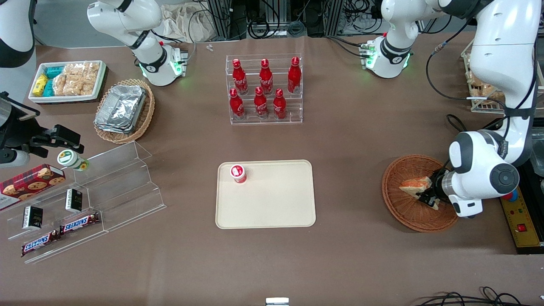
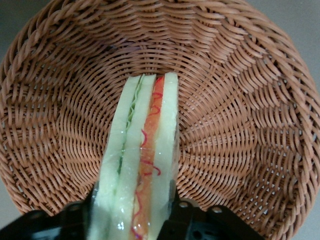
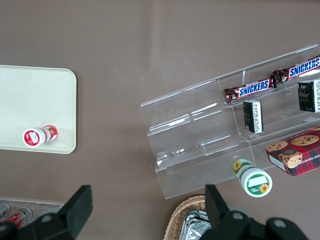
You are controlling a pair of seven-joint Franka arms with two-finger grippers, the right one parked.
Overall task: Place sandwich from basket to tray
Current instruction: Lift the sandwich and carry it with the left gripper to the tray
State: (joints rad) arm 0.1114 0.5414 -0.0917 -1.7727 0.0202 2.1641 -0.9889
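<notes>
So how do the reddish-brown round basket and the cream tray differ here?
The basket is round, woven wicker with a raised sloping wall; the tray is flat, smooth and rectangular with rounded corners. The basket holds the sandwich, gripped by the left end effector; the tray holds only a small red-and-white cup near one corner. Both sit on the brown table.

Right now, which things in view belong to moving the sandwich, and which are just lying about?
Part of the job:
- sandwich, gripped by the claw
- round wicker basket, claw down inside it
- cream tray

Just lying about:
- small red-lidded cup on the tray
- cola bottles in a clear rack
- foil trays
- Snickers bars
</notes>
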